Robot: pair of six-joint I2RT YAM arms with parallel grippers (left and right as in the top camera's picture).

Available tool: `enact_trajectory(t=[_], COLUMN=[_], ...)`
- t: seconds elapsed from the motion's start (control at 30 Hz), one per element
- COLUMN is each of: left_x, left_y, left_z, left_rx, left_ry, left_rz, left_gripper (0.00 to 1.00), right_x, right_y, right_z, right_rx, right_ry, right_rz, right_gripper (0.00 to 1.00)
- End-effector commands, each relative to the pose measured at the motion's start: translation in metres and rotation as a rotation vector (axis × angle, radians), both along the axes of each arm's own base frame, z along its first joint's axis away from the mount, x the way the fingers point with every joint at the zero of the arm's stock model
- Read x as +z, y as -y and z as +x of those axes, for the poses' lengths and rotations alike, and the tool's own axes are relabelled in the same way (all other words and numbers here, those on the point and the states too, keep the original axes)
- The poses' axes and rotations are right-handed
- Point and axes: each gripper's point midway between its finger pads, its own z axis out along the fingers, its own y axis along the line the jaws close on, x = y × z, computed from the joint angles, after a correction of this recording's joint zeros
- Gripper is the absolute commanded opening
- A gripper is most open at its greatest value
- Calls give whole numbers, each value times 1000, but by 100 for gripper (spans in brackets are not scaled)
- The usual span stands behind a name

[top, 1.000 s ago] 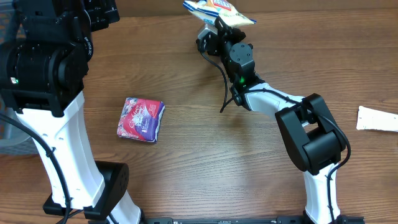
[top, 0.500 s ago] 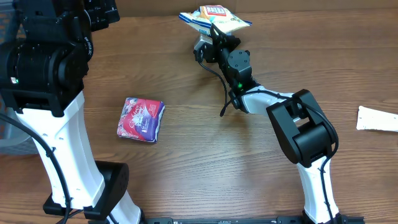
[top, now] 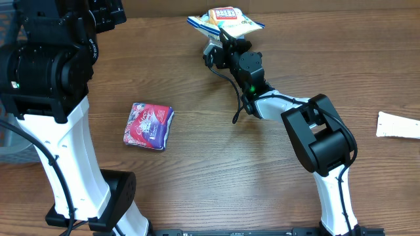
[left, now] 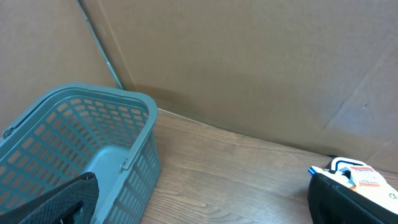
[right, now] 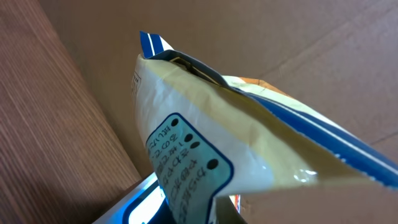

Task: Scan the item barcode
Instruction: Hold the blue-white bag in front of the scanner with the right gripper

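Black fingers of the right gripper [top: 225,33] are clamped on the snack bag [top: 226,18], pinching it from below and holding it up off the table [top: 216,170] at the far edge, near the middle of its width. The left gripper [left: 205,208] is spread wide with nothing in it; its two dark fingertips [left: 62,199] sit at the bottom corners of its own camera view.

From overhead the bag's top face shows: a red-orange label on white, with a blue-striped seam at the left end. The right wrist camera looks at the other side, from underneath: a pale cream surface with a dark blue-outlined panel of dark printed text and a blue band along the sealed edge. No barcode can be made out in either view. The left wrist camera catches only a white corner of the snack bag [left: 357,175] with blue and red print, peeking above its right-hand finger.

The bag's long axis runs left to right, roughly along the far table edge, with the label side facing up and the text panel down.

The left wrist and overhead views show a teal slotted basket [left: 81,93] standing against the cardboard wall [left: 249,62]. Only the overhead view shows a pink and purple packet [top: 149,126] lying flat on the wood beside the left arm [top: 59,131], well apart from the bag, and a white slip [top: 399,125] at the right edge.
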Motion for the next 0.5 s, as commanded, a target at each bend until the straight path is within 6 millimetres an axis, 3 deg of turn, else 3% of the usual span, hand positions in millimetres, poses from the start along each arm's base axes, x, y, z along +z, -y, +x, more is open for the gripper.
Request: enact_trajectory(t=[0.0, 0.27, 0.47], left_x=[-3, -3, -3], left_y=[-5, -5, -5], left_z=[4, 4, 4], left_rx=[11, 11, 11], left_ry=[-11, -11, -11], left_rz=[18, 18, 18], left_gripper=[100, 100, 100], right_x=[1, -29, -16], right_y=[-4, -9, -3], right_z=[3, 1, 4], right_rx=[25, 53, 15], right_ry=[-25, -106, -57], right_rz=[33, -7, 9], right_gripper=[4, 4, 4])
